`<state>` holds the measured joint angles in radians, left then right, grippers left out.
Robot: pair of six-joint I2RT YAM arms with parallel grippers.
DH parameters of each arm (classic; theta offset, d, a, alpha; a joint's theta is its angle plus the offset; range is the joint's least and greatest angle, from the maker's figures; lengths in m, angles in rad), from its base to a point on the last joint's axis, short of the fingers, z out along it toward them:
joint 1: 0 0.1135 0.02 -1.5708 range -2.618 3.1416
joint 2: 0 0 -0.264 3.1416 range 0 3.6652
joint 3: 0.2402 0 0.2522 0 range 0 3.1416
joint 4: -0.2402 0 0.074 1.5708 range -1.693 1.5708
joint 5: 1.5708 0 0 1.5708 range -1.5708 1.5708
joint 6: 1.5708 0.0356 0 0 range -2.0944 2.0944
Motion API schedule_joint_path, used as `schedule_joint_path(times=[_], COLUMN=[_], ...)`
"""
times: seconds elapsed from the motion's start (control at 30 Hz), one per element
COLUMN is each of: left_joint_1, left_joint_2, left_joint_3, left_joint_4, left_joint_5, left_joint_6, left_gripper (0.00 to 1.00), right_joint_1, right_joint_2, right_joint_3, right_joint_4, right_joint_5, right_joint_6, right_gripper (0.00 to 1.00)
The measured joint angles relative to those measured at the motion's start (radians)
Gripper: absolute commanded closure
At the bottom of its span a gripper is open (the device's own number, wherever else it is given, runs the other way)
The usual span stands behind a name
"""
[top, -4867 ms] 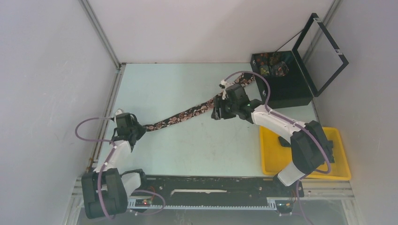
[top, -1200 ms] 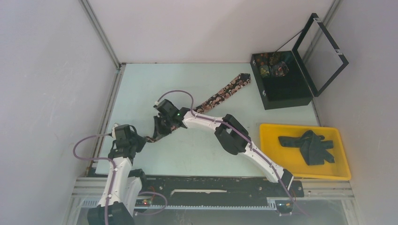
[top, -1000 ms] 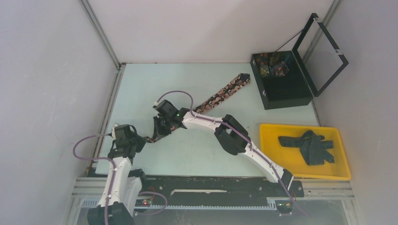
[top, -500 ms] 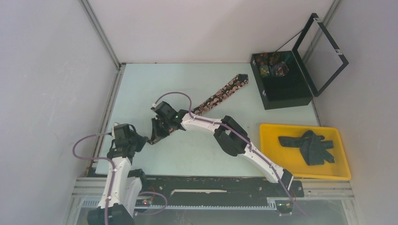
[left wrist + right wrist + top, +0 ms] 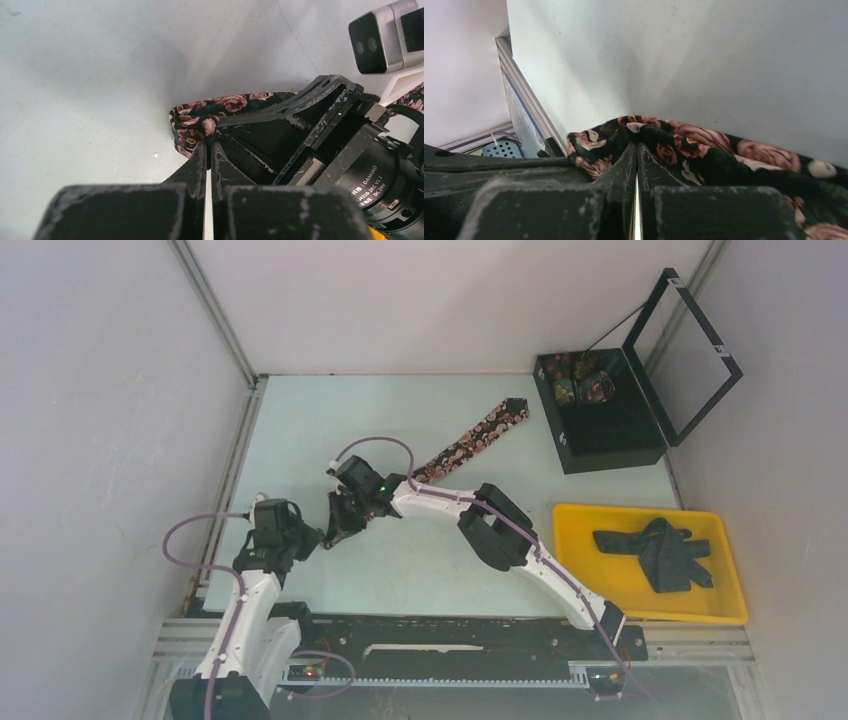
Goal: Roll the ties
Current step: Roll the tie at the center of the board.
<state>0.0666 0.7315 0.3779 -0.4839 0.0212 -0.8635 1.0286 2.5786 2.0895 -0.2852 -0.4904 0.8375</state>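
Near-left on pale green bench (image 5: 320, 430): narrow end of black, pink-rose fabric necktie (image 5: 465, 445) lay folded.
Axis: ran diagonally far-right (wide end).
Left jaws: clamped shut on fold.
Right jaws: likewise shut, just beside.

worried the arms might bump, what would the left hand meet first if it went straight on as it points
The left hand is shut on the end of the tie; just beyond, the right hand, also shut on the tie, likely comes first, though depth is unclear.
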Motion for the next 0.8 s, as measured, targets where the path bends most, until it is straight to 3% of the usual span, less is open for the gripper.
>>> schedule_joint_path(times=[0.8], left_joint_1=[-0.012], left_joint_2=[0.000], left_joint_3=[0.029], left_joint_4=[-0.012], left_joint_5=[-0.045], left_joint_6=[0.000], left_gripper=[1.00], right_joint_1=[0.013], right_joint_2=[-0.056], right_joint_3=[-0.065], right_joint_4=[-0.038], right_joint_5=[0.053], right_joint_6=[-0.035], right_gripper=[1.00])
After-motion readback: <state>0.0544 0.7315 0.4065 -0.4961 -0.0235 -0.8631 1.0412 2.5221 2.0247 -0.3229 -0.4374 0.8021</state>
